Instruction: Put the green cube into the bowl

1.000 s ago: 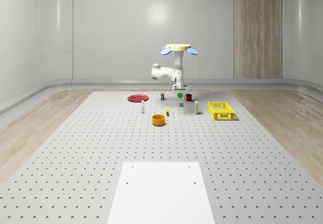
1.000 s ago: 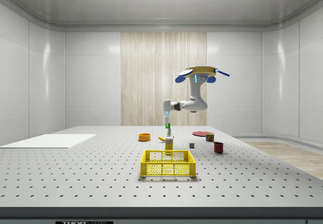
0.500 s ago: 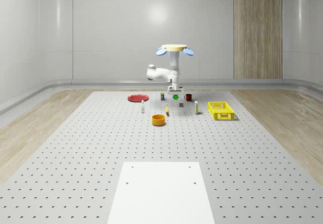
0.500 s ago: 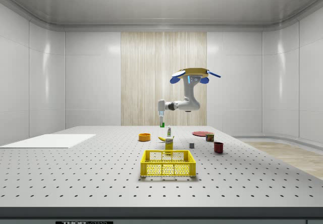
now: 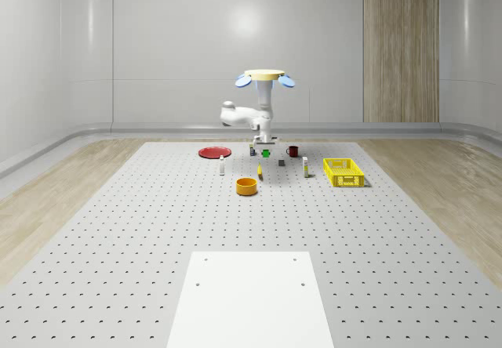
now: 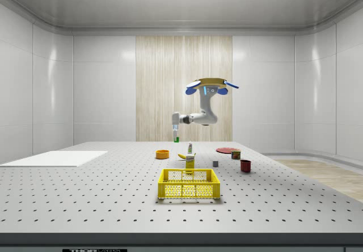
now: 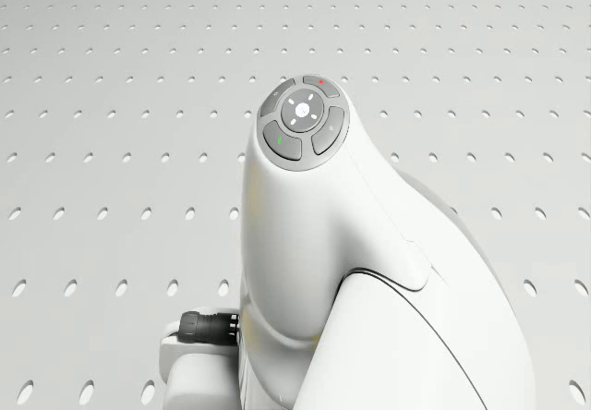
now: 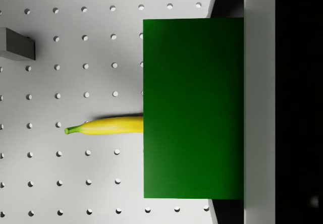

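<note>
The jaws grip the green cube (image 8: 193, 108) — gripper (image 5: 265, 150) aloft above the banana (image 8: 106, 125), short of the orange bowl (image 5: 247, 186); the drone (image 5: 263, 77) hovers over the table (image 5: 157, 230).

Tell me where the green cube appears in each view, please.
Whole-scene view: cube held in the air under the drone, beyond the bowl.
Side view: cube at the arm's tip, above and right of the bowl.
Drone view: hidden behind the arm.
Wrist view: cube close up, over the banana.
Shared landmark: the bowl.
</note>
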You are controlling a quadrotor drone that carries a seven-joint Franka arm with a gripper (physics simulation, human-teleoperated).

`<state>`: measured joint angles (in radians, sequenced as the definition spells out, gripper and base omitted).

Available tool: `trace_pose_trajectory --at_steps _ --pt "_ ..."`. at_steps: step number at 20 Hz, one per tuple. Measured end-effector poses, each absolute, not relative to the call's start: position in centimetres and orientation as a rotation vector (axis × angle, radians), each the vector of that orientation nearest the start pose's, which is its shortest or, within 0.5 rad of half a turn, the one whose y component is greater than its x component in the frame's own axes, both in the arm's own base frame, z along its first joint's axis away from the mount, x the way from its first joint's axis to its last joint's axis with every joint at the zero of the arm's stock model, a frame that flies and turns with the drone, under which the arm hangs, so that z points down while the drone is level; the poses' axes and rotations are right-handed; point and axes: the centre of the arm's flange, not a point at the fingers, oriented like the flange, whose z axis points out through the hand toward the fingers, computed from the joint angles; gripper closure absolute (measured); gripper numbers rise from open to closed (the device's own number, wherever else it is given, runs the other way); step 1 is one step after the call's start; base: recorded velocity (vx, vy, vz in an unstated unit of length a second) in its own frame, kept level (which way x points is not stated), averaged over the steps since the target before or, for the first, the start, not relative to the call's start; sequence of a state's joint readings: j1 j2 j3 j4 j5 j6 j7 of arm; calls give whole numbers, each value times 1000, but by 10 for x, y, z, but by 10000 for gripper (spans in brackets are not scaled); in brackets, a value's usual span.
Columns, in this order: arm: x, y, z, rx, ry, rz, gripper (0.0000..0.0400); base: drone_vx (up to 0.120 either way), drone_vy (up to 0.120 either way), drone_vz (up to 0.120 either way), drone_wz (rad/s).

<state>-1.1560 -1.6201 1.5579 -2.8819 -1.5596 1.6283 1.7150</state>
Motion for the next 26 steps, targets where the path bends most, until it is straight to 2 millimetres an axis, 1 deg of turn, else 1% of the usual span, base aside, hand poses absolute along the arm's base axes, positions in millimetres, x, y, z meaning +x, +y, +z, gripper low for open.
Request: trace_pose_trajectory --at_steps 24,26 --pt "307 4 444 9 -9 820 150 120 -120 0 0" --pt "307 4 444 9 -9 820 150 120 -20 -40 0"
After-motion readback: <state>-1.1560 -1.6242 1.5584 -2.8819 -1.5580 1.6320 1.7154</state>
